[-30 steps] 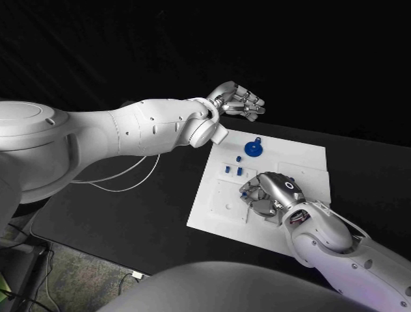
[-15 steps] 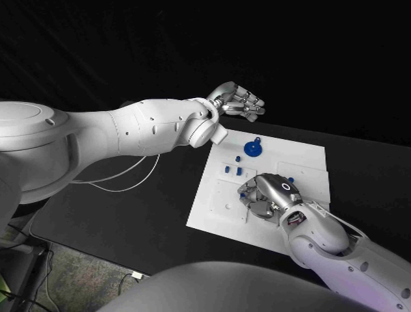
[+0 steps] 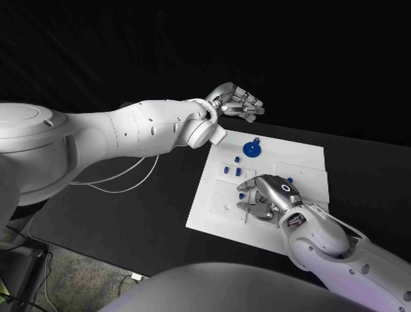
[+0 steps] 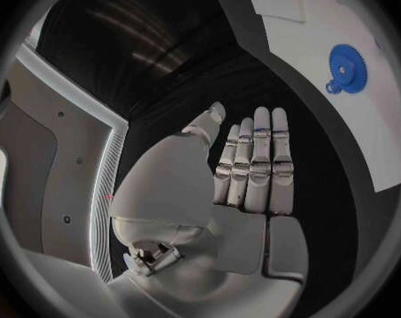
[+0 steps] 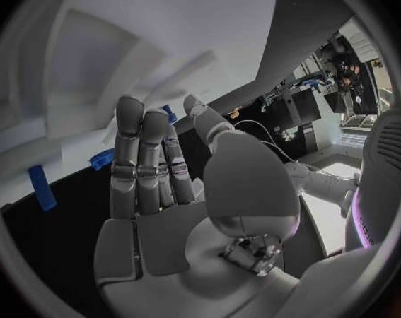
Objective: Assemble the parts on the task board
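Sliding a touch toward the near-left of the task board (image 3: pixel 302 159) since a second ago, the right hand (image 3: pixel 266 199) now sits low over the board's middle, its knuckles up and its fingers bent down toward the white surface. Whether anything is caught under those fingers, I cannot tell from above; in the right wrist view the same hand (image 5: pixel 156 184) shows its fingers straight, side by side, with nothing in the palm, and a small blue peg (image 5: pixel 42 188) stands beyond them. Just past the hand on the board, two short blue pegs (image 3: pixel 227 169) stand side by side near the left edge, with a third small blue piece (image 3: pixel 239 158) a little beyond them. Farther still, the blue gear (image 3: pixel 252 149) lies flat on the far part of the board, and the left wrist view shows it too (image 4: pixel 345 65), well clear of that arm's fingers. At the far end, the left hand (image 3: pixel 238 102) hangs above the black table (image 3: pixel 131 214) beyond the board's far-left corner, where it was before, fingers stretched out together and grasping nothing (image 4: pixel 253 166).
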You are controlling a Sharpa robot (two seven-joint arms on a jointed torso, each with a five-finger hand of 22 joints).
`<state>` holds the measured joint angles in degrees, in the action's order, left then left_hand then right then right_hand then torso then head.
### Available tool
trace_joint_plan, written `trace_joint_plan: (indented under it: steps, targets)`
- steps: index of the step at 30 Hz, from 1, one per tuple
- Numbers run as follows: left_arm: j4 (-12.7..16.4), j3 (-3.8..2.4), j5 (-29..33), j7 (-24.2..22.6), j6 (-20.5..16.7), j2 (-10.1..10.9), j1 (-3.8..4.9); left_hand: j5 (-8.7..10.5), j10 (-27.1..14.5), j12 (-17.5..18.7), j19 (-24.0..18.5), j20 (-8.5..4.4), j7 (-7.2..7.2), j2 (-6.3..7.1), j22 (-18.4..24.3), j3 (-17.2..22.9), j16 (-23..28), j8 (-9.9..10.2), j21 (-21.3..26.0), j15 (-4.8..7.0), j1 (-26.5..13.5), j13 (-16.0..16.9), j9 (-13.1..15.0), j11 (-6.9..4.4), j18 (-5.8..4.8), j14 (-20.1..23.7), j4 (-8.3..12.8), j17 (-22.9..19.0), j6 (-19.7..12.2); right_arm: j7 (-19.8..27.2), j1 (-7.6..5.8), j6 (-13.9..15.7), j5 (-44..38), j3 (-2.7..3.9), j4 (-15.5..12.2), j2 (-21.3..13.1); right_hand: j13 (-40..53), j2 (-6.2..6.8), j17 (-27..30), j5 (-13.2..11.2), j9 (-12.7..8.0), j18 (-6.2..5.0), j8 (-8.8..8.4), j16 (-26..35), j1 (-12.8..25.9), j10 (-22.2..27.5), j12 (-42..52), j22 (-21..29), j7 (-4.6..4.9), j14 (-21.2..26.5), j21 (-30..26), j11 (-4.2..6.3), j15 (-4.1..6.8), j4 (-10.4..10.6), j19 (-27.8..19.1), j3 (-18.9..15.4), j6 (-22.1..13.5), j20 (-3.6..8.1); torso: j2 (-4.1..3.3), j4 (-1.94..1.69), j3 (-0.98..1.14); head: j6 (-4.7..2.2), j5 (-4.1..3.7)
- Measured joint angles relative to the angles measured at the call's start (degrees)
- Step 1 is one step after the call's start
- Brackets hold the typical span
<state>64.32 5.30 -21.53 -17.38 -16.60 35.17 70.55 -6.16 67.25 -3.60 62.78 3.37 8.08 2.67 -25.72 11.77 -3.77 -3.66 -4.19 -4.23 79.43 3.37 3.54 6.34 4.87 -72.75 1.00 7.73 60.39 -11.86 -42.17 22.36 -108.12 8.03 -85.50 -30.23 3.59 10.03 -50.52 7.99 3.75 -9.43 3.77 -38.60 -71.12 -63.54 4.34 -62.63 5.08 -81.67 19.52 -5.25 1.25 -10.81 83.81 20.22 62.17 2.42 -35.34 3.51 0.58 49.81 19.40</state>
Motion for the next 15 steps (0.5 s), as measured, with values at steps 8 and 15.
trace_joint_plan:
  steps: [8,15]
  targets:
    - [0.05,0.00,0.00,0.00,0.06,0.27,0.00,0.00,0.00,0.00,0.20,-0.20,0.00,0.00,1.55,0.00,0.00,0.00,0.00,0.01,0.00,0.00,0.00,0.00,0.00,-0.01,0.00,0.00,0.00,-0.86,0.22,1.08,0.31,0.59,-3.72,-2.70,0.00,0.22,0.59,0.00,0.00,-0.05,0.00,-0.60,-0.22,-0.07,0.55,0.21,-0.03,0.09,0.68,0.07,-0.11,0.64,-0.09,0.04,-0.09,-0.09,0.00,0.01,0.00,-0.56,-0.67]
    - [0.07,0.00,0.00,0.04,0.14,0.70,0.00,0.00,0.00,0.00,0.20,-0.20,0.00,0.00,2.05,0.00,0.00,0.00,0.00,0.02,0.00,0.00,0.00,0.00,0.00,-0.01,0.00,-0.01,0.00,-0.96,0.13,1.50,2.84,5.99,-7.95,-6.74,-0.07,-0.46,0.51,0.74,0.01,-0.38,0.00,-1.22,0.46,-4.60,0.26,-1.22,0.63,-0.77,6.12,1.27,0.37,0.67,0.25,3.64,0.17,0.24,0.03,0.09,-0.01,-1.63,-2.38]
